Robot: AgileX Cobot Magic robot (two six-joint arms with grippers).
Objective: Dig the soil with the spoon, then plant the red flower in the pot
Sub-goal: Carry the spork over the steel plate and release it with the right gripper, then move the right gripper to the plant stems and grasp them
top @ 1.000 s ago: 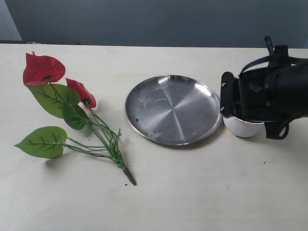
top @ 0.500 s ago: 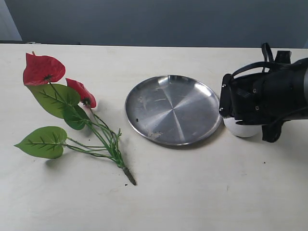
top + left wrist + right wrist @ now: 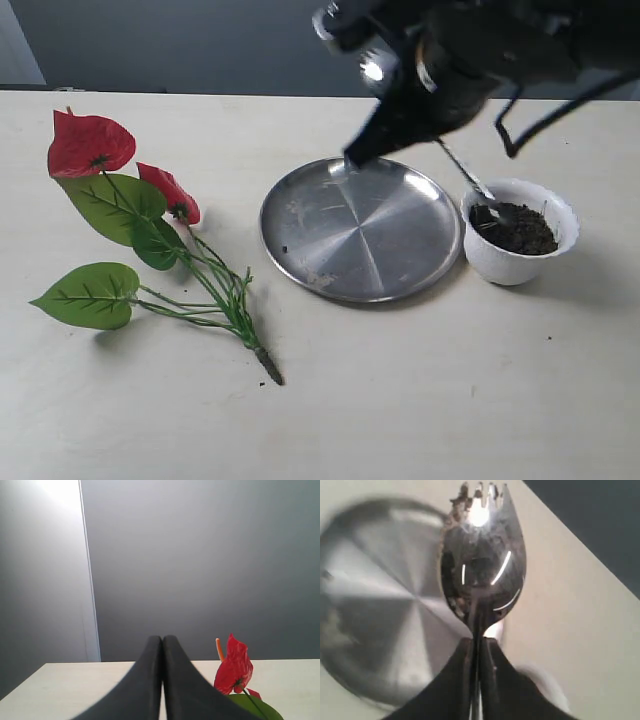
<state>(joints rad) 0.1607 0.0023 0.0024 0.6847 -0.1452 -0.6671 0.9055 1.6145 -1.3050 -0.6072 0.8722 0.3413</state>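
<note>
A pale table [image 3: 450, 400] runs back to a dark grey wall [image 3: 200, 45]. My right arm [image 3: 450, 50] hangs high over the far side of the plate [image 3: 360, 228], wrist tipped downward. My right gripper [image 3: 476, 642] is pinched tight on the handle of the spoon [image 3: 482, 575], and dark crumbs cling to the spoon's toothed tip. Seen from outside, the thin handle slants down toward the pot [image 3: 500, 262], with the tail end over the soil [image 3: 520, 232]. Whether it touches the soil I cannot tell. The pot stands just right of the plate. The flower [image 3: 155, 240] lies flat on the table, well to the left. My left gripper [image 3: 162, 645] has its fingers pressed together, holding nothing, with a red bloom just ahead of it.
</note>
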